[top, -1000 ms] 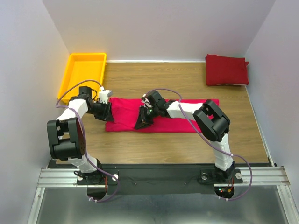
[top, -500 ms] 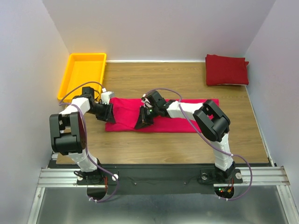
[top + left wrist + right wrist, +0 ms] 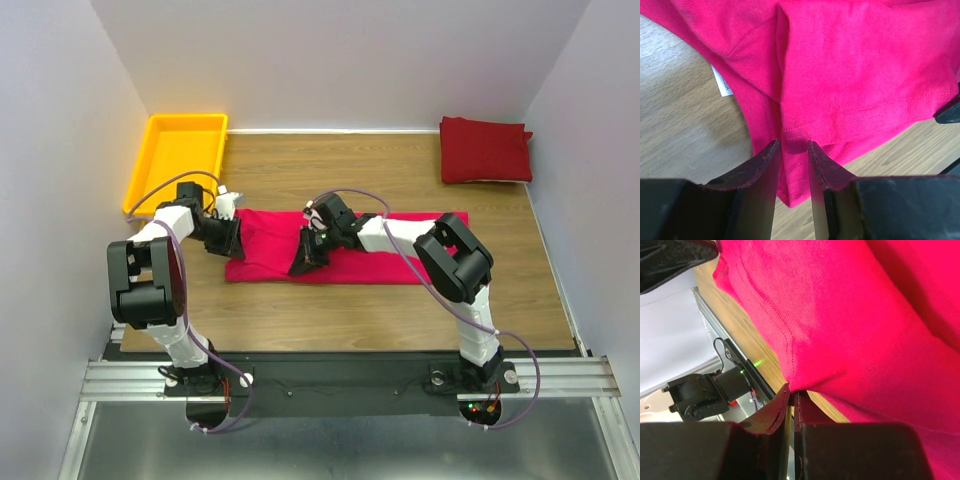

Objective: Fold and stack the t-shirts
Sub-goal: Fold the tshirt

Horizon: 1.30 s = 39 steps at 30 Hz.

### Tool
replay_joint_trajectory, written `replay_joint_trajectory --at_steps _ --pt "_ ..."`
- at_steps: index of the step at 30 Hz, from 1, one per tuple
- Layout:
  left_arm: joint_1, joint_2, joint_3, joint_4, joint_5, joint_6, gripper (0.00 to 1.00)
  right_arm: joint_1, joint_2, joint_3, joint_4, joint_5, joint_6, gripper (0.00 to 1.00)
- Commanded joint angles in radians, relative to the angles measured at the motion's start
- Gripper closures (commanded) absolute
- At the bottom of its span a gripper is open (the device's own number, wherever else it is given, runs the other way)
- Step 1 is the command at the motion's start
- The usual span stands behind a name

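- Two shirts on my screen: the pink t-shirt [image 3: 350, 268] lies part-folded in a long strip on the table [image 3: 330, 170], and the crimson t-shirt [image 3: 484, 150] sits folded.
- My right fingers [image 3: 772, 415] are clenched on a fold of the pink cloth, which bunches into the tips (stitched hem just beside them).
- The crimson one is well apart from them, far off to their right.
- My left fingers [image 3: 760, 175] straddle the pink hem with a narrow gap between; clamped or loose, I cannot tell.
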State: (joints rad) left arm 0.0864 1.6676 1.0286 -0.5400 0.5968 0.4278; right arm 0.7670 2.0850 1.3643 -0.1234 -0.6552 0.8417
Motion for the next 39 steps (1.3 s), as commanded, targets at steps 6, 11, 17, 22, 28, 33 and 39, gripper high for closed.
replay_joint_trajectory --at_steps 6,11,17,22,28,33,39 --pt "-0.020 0.015 0.036 -0.028 0.023 -0.001 0.71 -0.017 -0.029 0.048 0.031 -0.020 -0.010 0.96" --pt "-0.022 0.020 0.073 -0.046 0.031 -0.006 0.91 -0.032 -0.031 0.048 0.031 -0.021 -0.009 0.97" --pt "-0.022 0.026 0.151 -0.067 0.047 -0.026 1.00 -0.066 -0.042 0.059 0.031 -0.035 -0.010 0.99" --pt "-0.025 0.078 0.283 -0.113 0.080 -0.055 1.00 -0.118 -0.046 0.088 0.033 -0.047 -0.018 1.00" --pt "-0.028 0.165 0.413 -0.146 0.126 -0.093 1.00 -0.179 -0.023 0.130 0.030 -0.061 -0.024 0.99" --pt "-0.039 0.207 0.467 -0.146 0.138 -0.121 1.00 -0.210 0.006 0.160 0.030 -0.070 -0.039 1.00" --pt "-0.045 0.190 0.436 -0.135 0.133 -0.126 1.00 -0.215 0.032 0.165 0.027 -0.086 -0.056 0.99"
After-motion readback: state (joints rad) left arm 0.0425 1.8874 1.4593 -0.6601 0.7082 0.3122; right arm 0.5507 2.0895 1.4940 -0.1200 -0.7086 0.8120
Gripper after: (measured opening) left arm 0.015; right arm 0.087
